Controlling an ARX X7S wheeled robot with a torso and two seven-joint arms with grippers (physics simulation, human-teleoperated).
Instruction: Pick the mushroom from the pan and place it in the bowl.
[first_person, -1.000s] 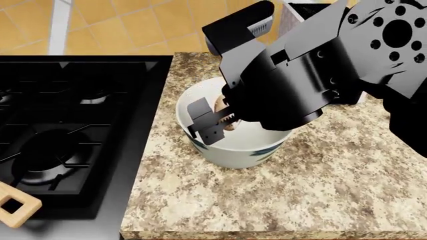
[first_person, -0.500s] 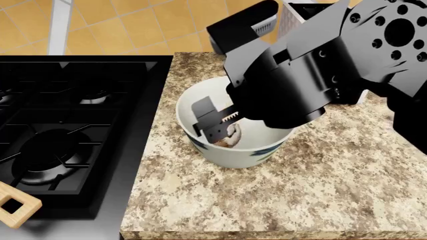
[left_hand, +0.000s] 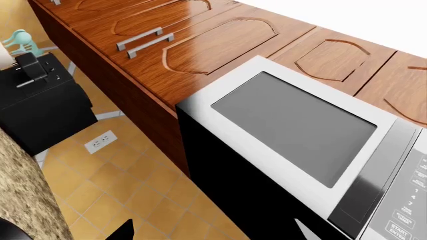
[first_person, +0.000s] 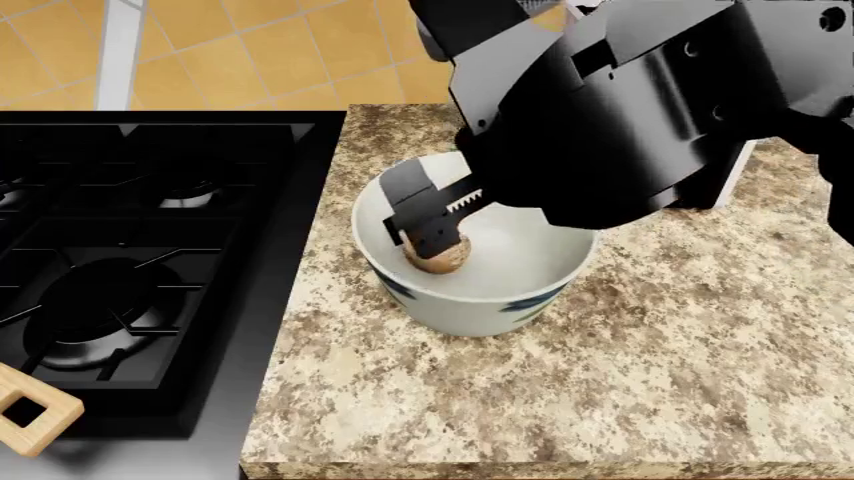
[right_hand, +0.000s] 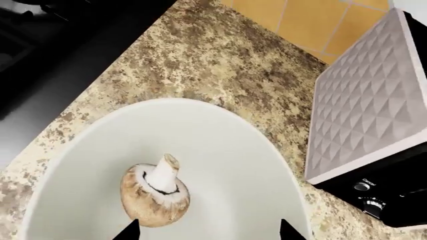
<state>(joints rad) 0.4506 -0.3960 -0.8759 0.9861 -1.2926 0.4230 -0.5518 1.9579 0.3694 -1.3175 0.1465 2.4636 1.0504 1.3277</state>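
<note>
The mushroom (first_person: 441, 257) lies loose on the bottom of the white bowl (first_person: 539, 291), which has blue leaf marks and stands on the granite counter. In the right wrist view the mushroom (right_hand: 155, 192) rests with its white stem up inside the bowl (right_hand: 220, 135). My right gripper (right_hand: 208, 232) is open and empty, just above the mushroom; one toothed finger (first_person: 422, 215) shows over the bowl. Of the pan only the wooden handle end (first_person: 30, 411) shows, at the lower left. My left gripper (left_hand: 213, 236) is open and empty, away from the bowl, out of the head view.
A black gas cooktop (first_person: 120, 250) lies left of the granite counter (first_person: 601, 380). A quilted grey appliance (right_hand: 367, 95) stands close behind the bowl. The left wrist view shows a microwave (left_hand: 293, 125), wooden cabinets (left_hand: 200, 40) and a black appliance (left_hand: 40, 105).
My right gripper opened and let go of the mushroom, which dropped to the bowl's bottom. The right arm then rose a little above the bowl.
</note>
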